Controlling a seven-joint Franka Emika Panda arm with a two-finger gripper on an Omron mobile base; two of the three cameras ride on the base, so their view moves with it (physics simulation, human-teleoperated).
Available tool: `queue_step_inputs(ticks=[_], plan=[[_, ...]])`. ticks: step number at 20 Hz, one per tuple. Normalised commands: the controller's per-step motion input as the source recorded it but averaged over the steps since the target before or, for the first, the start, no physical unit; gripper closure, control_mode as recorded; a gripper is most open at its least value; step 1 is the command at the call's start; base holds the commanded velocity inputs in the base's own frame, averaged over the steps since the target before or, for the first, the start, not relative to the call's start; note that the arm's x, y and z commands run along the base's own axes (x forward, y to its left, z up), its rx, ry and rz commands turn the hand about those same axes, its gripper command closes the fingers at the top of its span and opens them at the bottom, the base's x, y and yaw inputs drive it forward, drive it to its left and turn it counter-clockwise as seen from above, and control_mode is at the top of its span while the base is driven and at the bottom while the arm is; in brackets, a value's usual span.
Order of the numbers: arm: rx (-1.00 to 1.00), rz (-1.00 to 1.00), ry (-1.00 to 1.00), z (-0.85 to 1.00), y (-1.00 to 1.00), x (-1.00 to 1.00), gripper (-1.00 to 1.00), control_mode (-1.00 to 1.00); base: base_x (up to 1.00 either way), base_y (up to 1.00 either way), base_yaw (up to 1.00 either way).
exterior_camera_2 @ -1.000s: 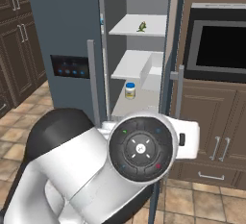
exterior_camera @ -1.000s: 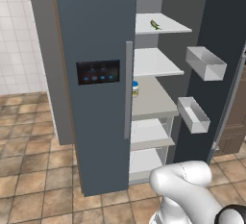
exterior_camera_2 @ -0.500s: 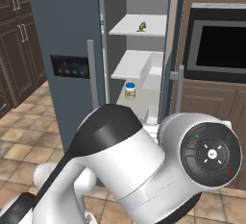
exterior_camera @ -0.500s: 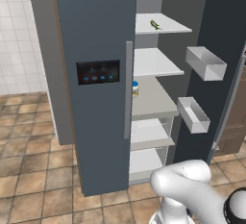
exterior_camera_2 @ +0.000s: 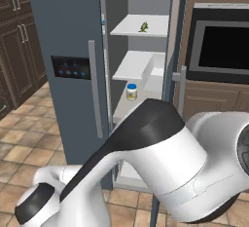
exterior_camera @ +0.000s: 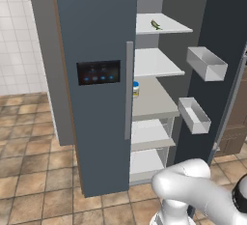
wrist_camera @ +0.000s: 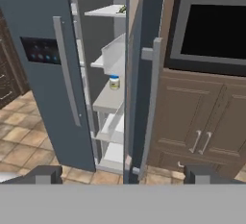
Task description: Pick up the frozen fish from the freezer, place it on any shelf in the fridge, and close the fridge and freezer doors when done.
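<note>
The frozen fish [exterior_camera: 156,24] [exterior_camera_2: 143,27] [wrist_camera: 122,9], a tiny green-yellow figure, lies on the top light-grey shelf of the fridge [exterior_camera: 157,64] [exterior_camera_2: 138,65], the wider compartment. The fridge door [exterior_camera: 217,50] [wrist_camera: 139,74], with grey bins inside, stands wide open. The panel door [exterior_camera: 99,74] [exterior_camera_2: 68,65] [wrist_camera: 41,50] covers the freezer and looks slightly ajar; the freezer's inside is hidden. My gripper [wrist_camera: 124,177] hangs well back from the unit, open, with nothing between its fingers. It faces the open door's edge.
A small jar with a blue lid [exterior_camera: 135,89] [exterior_camera_2: 131,91] [wrist_camera: 114,82] stands on a middle fridge shelf. A built-in oven [exterior_camera_2: 219,43] [wrist_camera: 211,26] and brown cabinet doors [wrist_camera: 192,117] sit right of the unit. Dark cabinets [exterior_camera_2: 14,36] stand left. The floor is tiled.
My arm has swung across the right base view, its wrist end moving to the right. The fish, jar and both doors have not moved.
</note>
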Motion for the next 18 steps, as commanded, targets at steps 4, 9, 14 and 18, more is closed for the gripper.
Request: queue_step_inputs(ticks=[4, 9, 14, 18], plan=[[0.00, 0.07, 0.00, 0.00, -0.21, 0.12, -1.00, -1.00, 0.00, 0.00, 0.00], [0.00, 0.08, 0.00, 0.00, -0.17, 0.06, -1.00, -1.00, 0.00, 0.00, 0.00], [0.00, 0.06, 0.00, -0.06, -0.08, 0.18, -1.00, -1.00, 0.00, 0.00, 0.00], [0.00, 0.03, 0.00, -0.24, 0.00, 0.29, -1.00, -1.00, 0.00, 0.00, 0.00]])
